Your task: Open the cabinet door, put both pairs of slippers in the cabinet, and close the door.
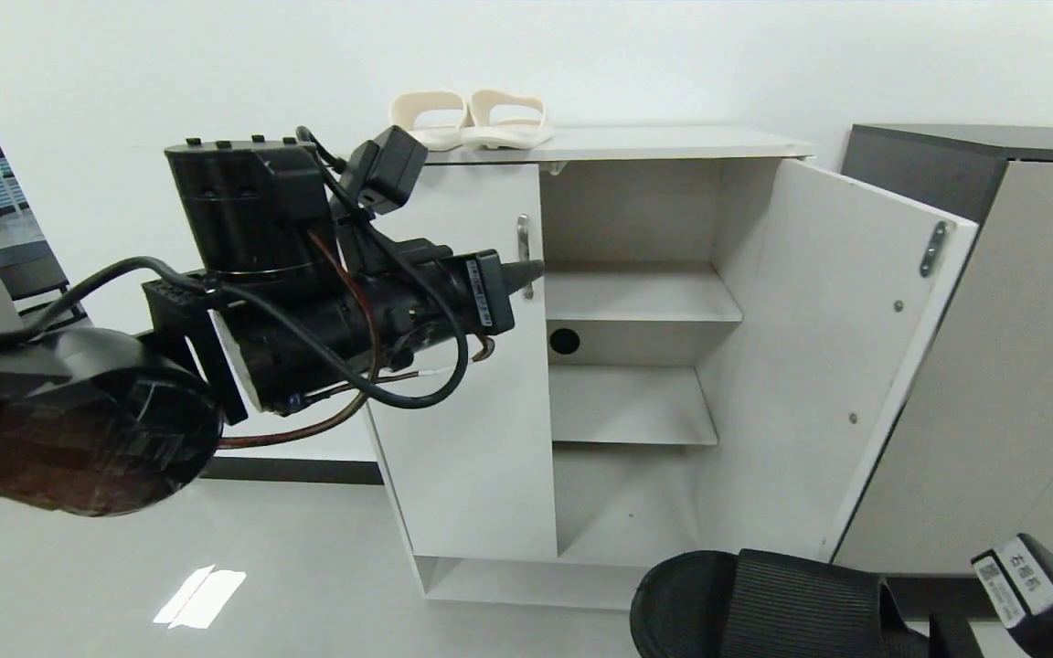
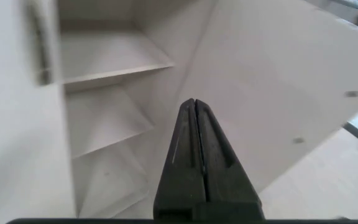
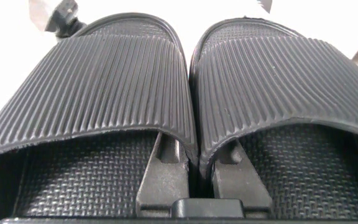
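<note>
The white laminate cabinet stands before me, its right door swung wide and its left door shut. The black ribbed rubber slippers hang low before its base. My right gripper has a finger in each, pinching their inner walls together. The cream foam slippers lie on the cabinet top. My left gripper, fingers pressed together, points past the shut door's metal handle toward the open door.

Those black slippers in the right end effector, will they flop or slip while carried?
The black slippers look like thick moulded foam, so probably light and only slightly bendy. Ribbed straps and textured footbeds likely resist slipping. Pinched by the right end effector at their inner edges only, they may sag or swing.
</note>
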